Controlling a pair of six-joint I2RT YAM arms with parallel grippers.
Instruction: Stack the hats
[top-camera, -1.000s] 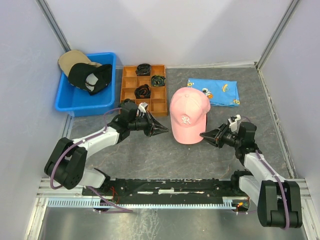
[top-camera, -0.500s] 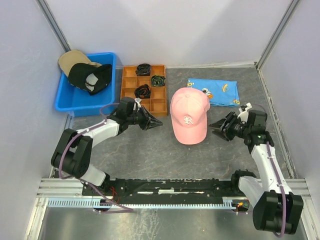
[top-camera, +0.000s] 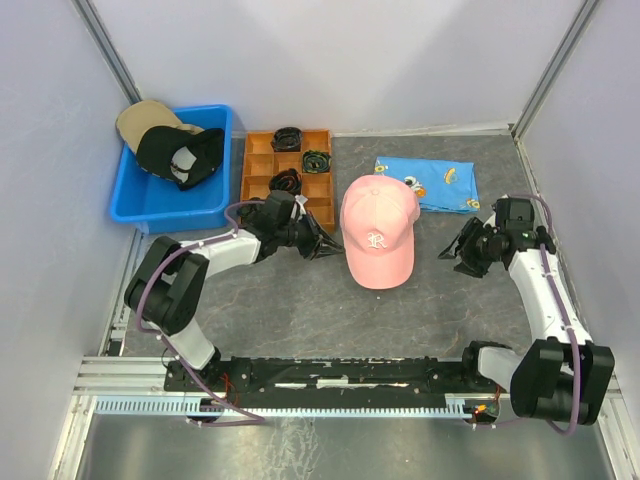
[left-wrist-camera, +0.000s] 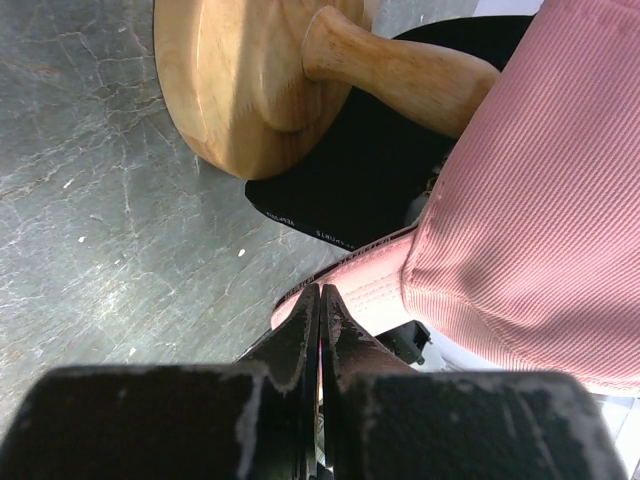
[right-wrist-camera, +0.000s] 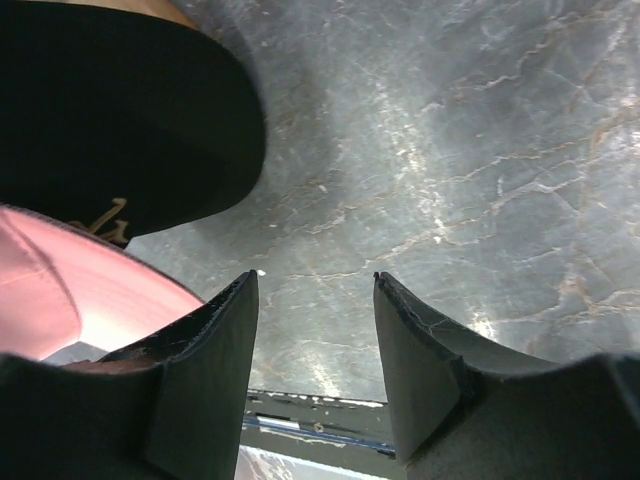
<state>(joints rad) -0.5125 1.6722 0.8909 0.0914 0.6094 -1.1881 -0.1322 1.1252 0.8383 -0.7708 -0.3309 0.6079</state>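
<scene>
Bin (top-camera: 165, 212): blue, far left of the bench (top-camera: 300, 310), against the left wall.
Tan cap (top-camera: 140, 118): at the bin's far left corner, partly over its rim.
Black cap (top-camera: 165, 150): in the bin, lying on the tan cap, white patch showing.
Tray (top-camera: 258, 165): orange, divided into compartments, just right of the bin; four hold dark coiled bundles (top-camera: 287, 138).
Left gripper (top-camera: 330, 247): low over the bench in front of the tray, pointing right. In the wrist view the gripper (left-wrist-camera: 320, 295) has its fingers pressed together, tips at the edge of the pink brim; whether any fabric is caught between them cannot be told.
Stand (left-wrist-camera: 240, 80): wooden, round base and post, seen only in the left wrist view, beneath the caps.
Pink cap (top-camera: 378, 225): centre of the bench, brim toward the arms, emblem facing up.
Second black cap (left-wrist-camera: 340, 190): under the pink cap, brim jutting out below the pink one; its brim also shows in the right wrist view (right-wrist-camera: 110, 130).
Cloth (top-camera: 428, 182): blue print, flat, behind and right of the pink cap.
Right gripper (top-camera: 458, 250): right of the pink cap, apart from it, fingers spread with nothing between them (right-wrist-camera: 312, 285).
</scene>
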